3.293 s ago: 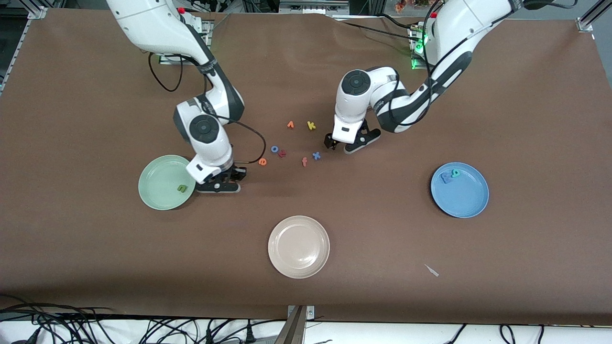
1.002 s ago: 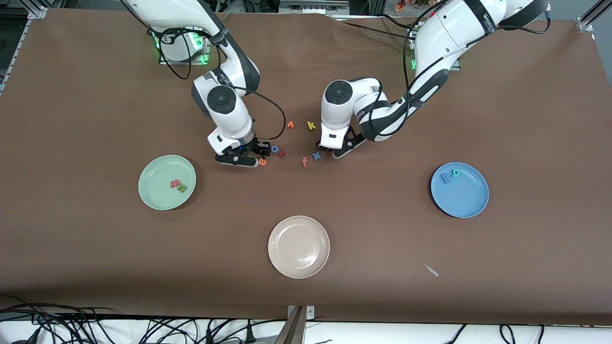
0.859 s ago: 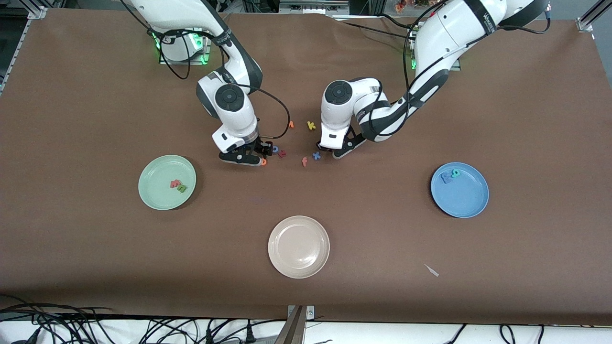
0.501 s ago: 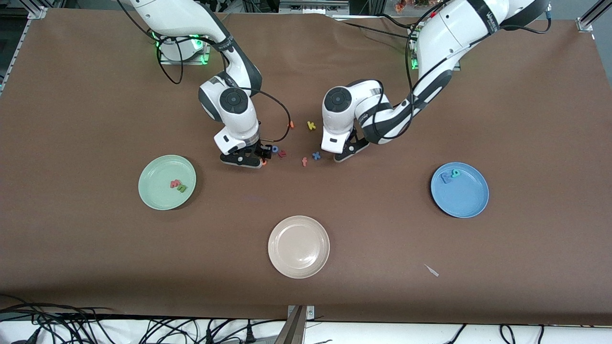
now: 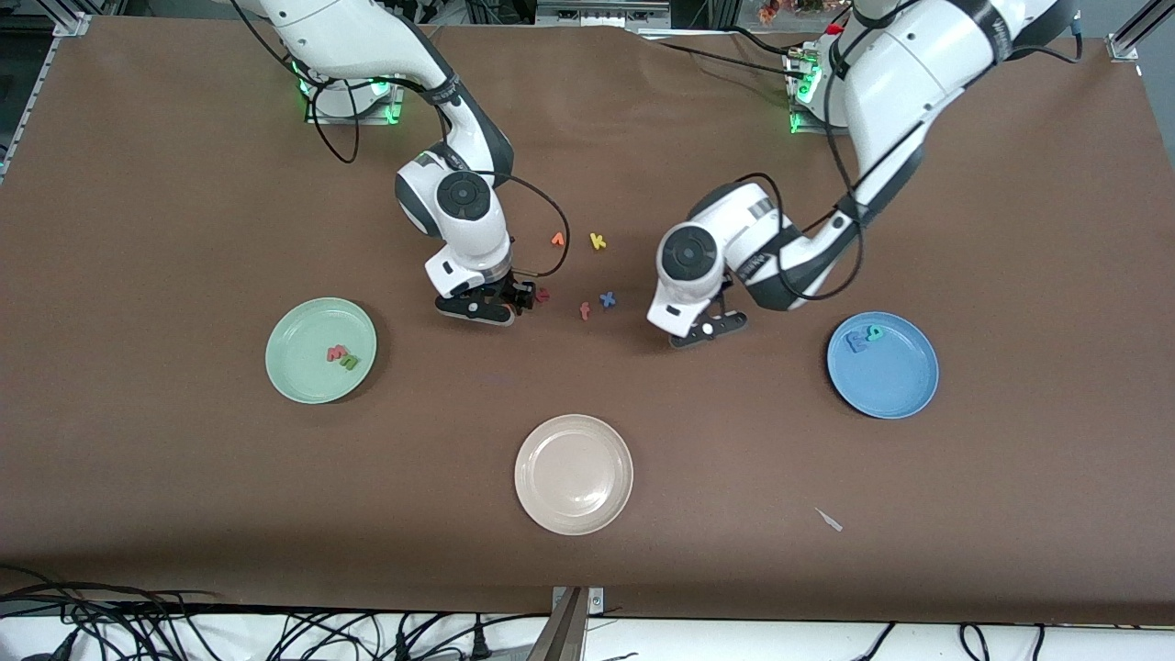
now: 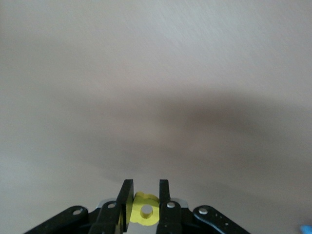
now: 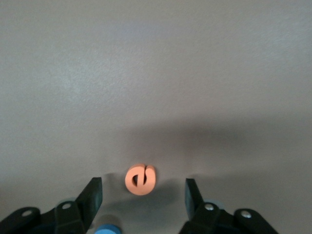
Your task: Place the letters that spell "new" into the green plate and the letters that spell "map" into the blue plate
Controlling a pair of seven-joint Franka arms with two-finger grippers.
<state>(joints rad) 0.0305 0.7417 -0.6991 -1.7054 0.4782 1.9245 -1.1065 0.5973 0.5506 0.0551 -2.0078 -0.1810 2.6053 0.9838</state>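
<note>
looking down from the front view, the right gripper (image 5: 508, 306) sits low over the loose letters and the left gripper (image 5: 702, 332) hangs over bare table (image 5: 184, 505) between those letters and the blue plate (image 5: 883, 365), with open room around it. two letters lie in the green plate (image 5: 319, 350), two in the blue. left wrist view: jaws pinched on the yellow letter (image 6: 144, 215). right wrist view: jaws spread wide, the orange letter (image 7: 140, 179) lying between them, untouched.

2 letters (image 5: 341, 356) in green plate (image 5: 298, 381)
</note>
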